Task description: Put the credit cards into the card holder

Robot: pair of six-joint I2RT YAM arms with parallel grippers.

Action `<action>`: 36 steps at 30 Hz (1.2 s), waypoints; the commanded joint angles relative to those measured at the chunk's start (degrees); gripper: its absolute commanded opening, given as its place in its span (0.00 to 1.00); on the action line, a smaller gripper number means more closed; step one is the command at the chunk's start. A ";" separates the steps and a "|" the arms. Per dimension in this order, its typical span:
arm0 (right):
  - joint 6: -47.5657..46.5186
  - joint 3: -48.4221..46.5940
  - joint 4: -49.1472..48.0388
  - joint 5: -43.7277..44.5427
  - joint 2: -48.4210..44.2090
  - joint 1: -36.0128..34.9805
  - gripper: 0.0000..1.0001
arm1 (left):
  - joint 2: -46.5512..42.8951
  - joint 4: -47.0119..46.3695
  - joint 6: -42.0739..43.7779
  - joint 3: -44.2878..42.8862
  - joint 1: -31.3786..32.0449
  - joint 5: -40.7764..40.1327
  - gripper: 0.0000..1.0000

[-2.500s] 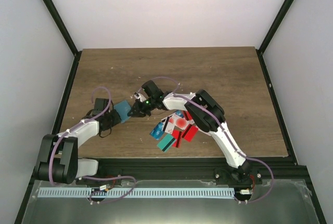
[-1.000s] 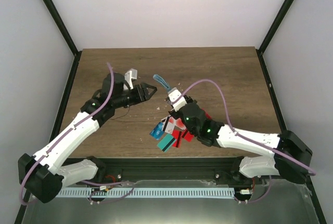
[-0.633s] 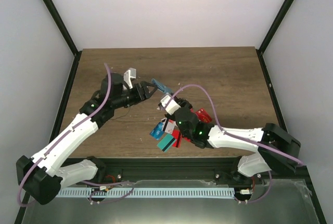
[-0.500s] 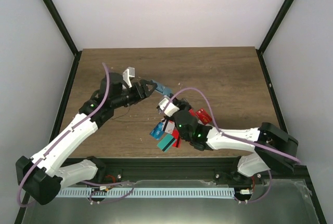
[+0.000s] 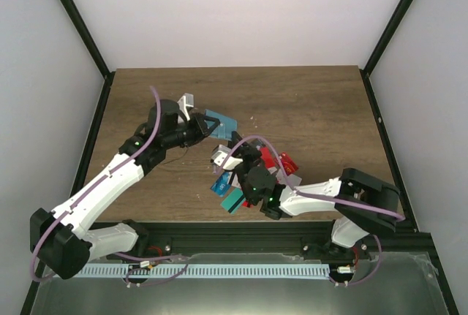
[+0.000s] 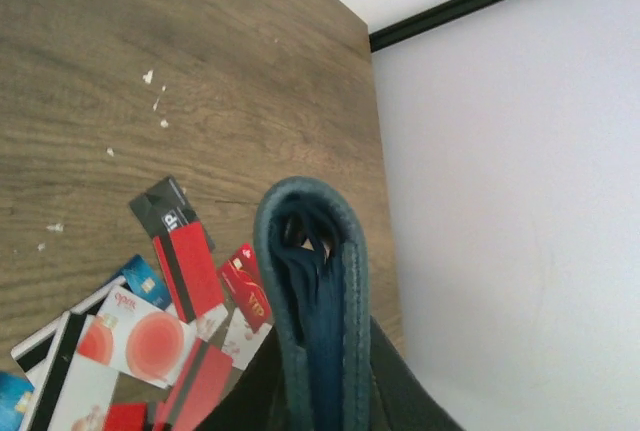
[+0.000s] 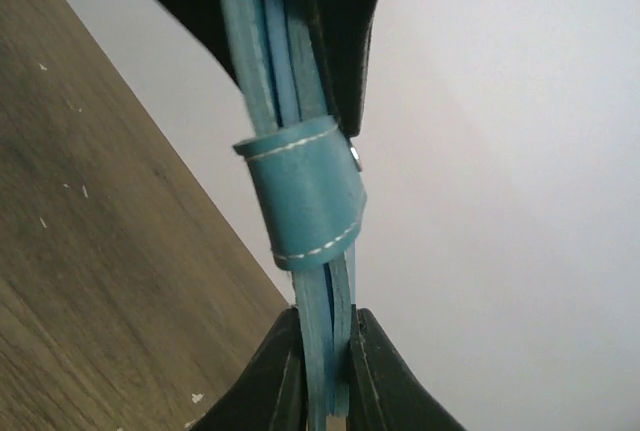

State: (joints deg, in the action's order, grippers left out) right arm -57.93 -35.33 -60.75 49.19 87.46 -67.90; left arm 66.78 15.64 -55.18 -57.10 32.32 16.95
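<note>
Holder (image 5: 220, 120) held by both grippers above the middle of the table (image 5: 314, 103).
It is pinched at one edge by the left gripper (image 6: 315, 391) and at the opposite edge by the right gripper (image 7: 325, 371), both closed on it; the cards (image 5: 232, 200) are scattered toward the near edge.

Overhead, plus wrist close-ups of holder (image 6: 310, 301)

Pale walls (image 5: 234, 15), apparently plain, and black posts (image 5: 77, 19) enclose a wooden table (image 5: 314, 110).
</note>
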 commanded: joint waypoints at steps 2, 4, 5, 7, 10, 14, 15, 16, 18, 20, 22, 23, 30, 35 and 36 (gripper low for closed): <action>-3.98 0.45 -9.11 3.24 1.51 -0.83 0.25 | -0.54 -1.17 1.62 -0.69 -0.09 -1.83 0.04; -0.02 1.43 -9.06 3.50 0.14 -0.83 0.67 | -0.44 -0.95 5.68 -1.42 -0.70 -1.82 0.04; 4.70 1.66 -5.85 3.45 -1.56 -0.83 0.83 | -0.35 -1.40 8.52 -1.51 -1.03 -1.35 0.04; 23.02 -1.13 15.32 -1.28 -7.73 -0.72 0.99 | 0.01 -2.24 15.39 -1.28 -2.35 0.78 0.04; 49.18 -6.97 45.17 -20.39 -19.92 3.77 1.00 | 1.46 -0.66 24.40 -1.38 -5.35 4.61 0.04; 63.79 -7.56 54.45 -45.27 -29.18 14.16 1.00 | 2.04 -3.41 31.62 0.71 -7.19 12.83 0.04; 65.16 -7.89 56.09 -51.03 -30.18 16.41 1.00 | 1.89 -5.61 32.89 2.09 -7.18 16.31 0.04; 66.58 -8.60 57.72 -55.79 -30.65 19.34 1.00 | 1.85 -7.75 33.84 3.37 -7.22 19.78 0.04; 69.65 -10.59 61.13 -66.78 -30.39 25.66 1.00 | 1.88 -10.95 34.56 4.98 -7.16 26.76 0.04; 73.51 -12.39 64.06 -78.46 -28.57 32.82 1.00 | 1.61 -13.46 33.69 5.61 -6.90 30.70 0.04; 77.52 -13.05 65.24 -91.33 -25.97 39.97 1.00 | 0.94 -15.48 32.56 5.63 -6.66 33.59 0.04; 79.27 -12.67 64.67 -96.94 -24.99 42.59 1.00 | 0.63 -15.55 32.30 5.36 -6.47 35.01 0.04; 87.19 -5.53 52.77 -116.29 -24.16 45.35 0.97 | -1.48 -11.31 34.01 3.13 -4.11 41.29 0.04; 92.26 -3.98 45.14 -122.02 -24.62 45.37 0.81 | -1.06 -5.25 37.61 0.58 -1.48 41.92 0.04; 92.54 -4.17 44.95 -122.43 -24.61 45.38 0.77 | -0.98 -4.43 38.08 0.27 -1.02 42.08 0.05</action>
State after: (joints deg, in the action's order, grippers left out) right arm 29.67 -38.94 -9.15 -64.20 64.18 -22.68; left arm 66.35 7.73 -21.02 -54.13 29.71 55.83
